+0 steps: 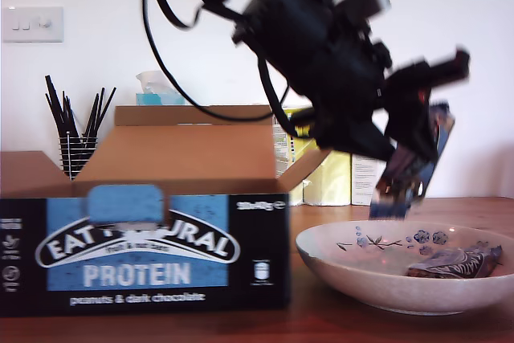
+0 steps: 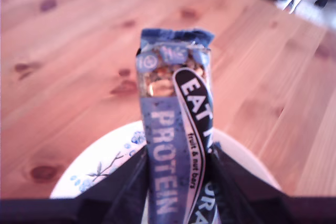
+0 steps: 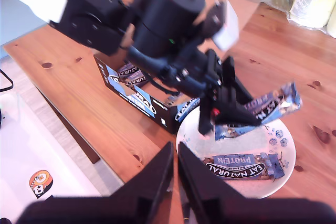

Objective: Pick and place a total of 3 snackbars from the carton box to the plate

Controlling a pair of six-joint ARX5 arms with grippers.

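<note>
Wooden table [image 3: 94,93], white wall [image 1: 72,78]; first gripper [image 1: 405,174] fingers gripping snackbar [image 2: 173,150], second gripper [image 3: 176,174] clenched.

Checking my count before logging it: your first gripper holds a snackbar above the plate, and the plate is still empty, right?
Not quite. My first gripper does hold a snackbar above the plate, but one bar already lies in it, as the second wrist view shows.
</note>
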